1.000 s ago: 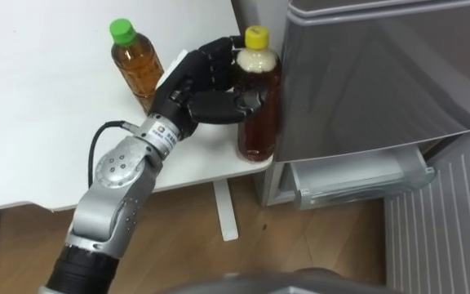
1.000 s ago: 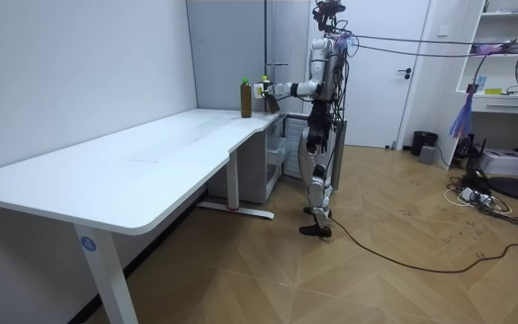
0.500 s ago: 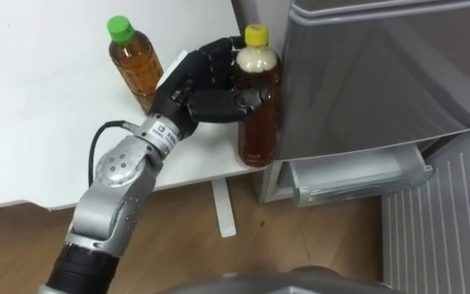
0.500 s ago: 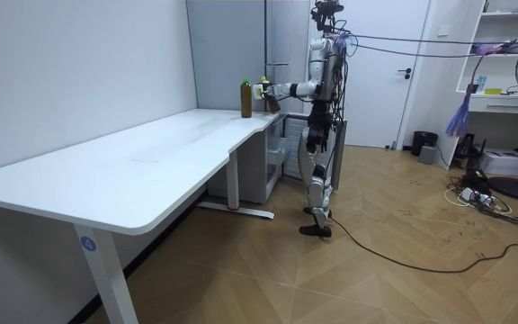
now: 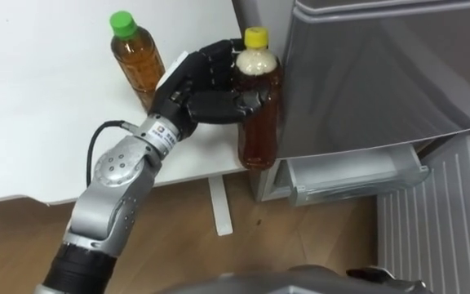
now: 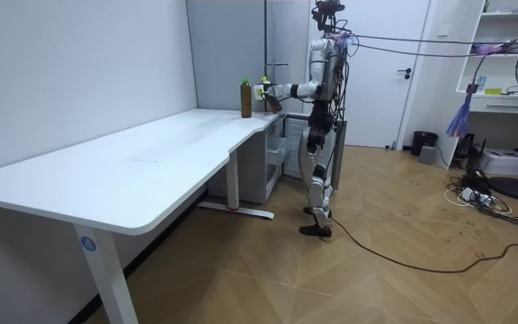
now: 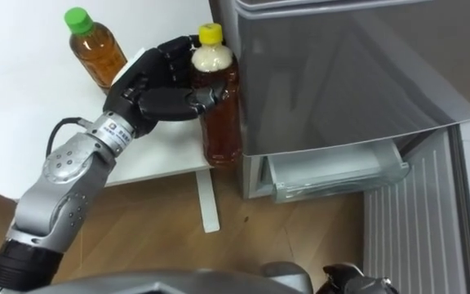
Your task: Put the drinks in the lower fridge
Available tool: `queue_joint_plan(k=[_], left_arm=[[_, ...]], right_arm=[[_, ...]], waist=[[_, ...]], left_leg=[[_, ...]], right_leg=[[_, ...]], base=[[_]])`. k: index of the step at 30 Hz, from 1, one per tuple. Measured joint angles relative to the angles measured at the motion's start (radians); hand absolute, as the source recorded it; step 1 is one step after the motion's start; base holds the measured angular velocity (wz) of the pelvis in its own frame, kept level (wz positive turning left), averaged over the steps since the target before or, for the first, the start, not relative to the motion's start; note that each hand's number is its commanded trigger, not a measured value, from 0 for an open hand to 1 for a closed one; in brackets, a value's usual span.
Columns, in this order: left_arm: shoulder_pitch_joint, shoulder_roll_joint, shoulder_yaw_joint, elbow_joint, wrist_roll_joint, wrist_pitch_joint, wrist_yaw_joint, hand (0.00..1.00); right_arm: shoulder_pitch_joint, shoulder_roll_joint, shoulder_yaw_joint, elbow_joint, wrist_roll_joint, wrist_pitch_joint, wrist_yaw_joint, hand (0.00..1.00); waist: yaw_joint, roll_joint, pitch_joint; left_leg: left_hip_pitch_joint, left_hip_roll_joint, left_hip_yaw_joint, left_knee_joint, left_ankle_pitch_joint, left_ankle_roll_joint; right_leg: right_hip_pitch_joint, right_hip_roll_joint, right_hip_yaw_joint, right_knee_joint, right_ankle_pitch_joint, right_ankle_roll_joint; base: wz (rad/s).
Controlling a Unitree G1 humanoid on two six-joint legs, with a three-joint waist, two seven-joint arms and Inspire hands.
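Observation:
A brown drink bottle with a yellow cap [image 5: 259,122] stands upright at the white table's [image 5: 39,122] right corner, close against the grey fridge [image 5: 382,73]. My left hand [image 5: 198,90] is shut on it, fingers behind its neck and thumb across the front. I cannot tell whether its base rests on the table. A second bottle, amber with a green cap [image 5: 135,65], stands on the table just left of the hand. The lower fridge compartment is open, showing a pale drawer [image 5: 349,175]. A dark shape at the bottom edge looks like my right hand [image 7: 349,282].
The open lower fridge door [image 5: 431,237] swings out at the right. Wooden floor and a table leg [image 5: 220,208] lie below the table edge. In the room view I stand at the far end of the long table [image 6: 151,153], beside the fridge.
The camera has shifted slightly. My left hand keeps the same hold on the yellow-capped bottle, and the green-capped bottle has not moved.

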Motion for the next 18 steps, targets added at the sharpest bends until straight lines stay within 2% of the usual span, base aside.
queue_joint_plan(k=[6,13,18], left_arm=[[-0.001,-0.006,-0.025,-0.003,-0.018,-0.001,-0.009,1.00],[-0.001,-0.004,-0.040,-0.012,-0.017,-0.010,-0.015,1.00],[0.002,-0.003,-0.069,-0.012,-0.016,-0.016,-0.022,1.00]], right_arm=[[-0.001,-0.031,0.049,-0.054,-0.002,-0.009,0.032,0.00],[0.034,-0.076,0.114,-0.289,-0.053,-0.008,0.106,0.00],[0.077,-0.103,0.119,-0.435,-0.091,-0.008,0.151,0.00]], waist=[[0.040,-0.001,0.0007],[0.048,0.000,0.0001],[0.076,0.001,-0.0005]], left_leg=[[-0.009,0.001,0.001,0.010,0.000,0.000],[-0.020,0.001,0.004,0.016,0.000,0.000],[-0.020,0.001,0.003,0.016,0.000,0.000]], right_leg=[[-0.002,-0.002,-0.007,0.007,0.000,0.000],[-0.009,-0.003,-0.015,0.011,0.000,-0.001],[-0.007,-0.004,-0.016,0.008,0.000,-0.001]], base=[[0.02],[0.03],[0.00]])
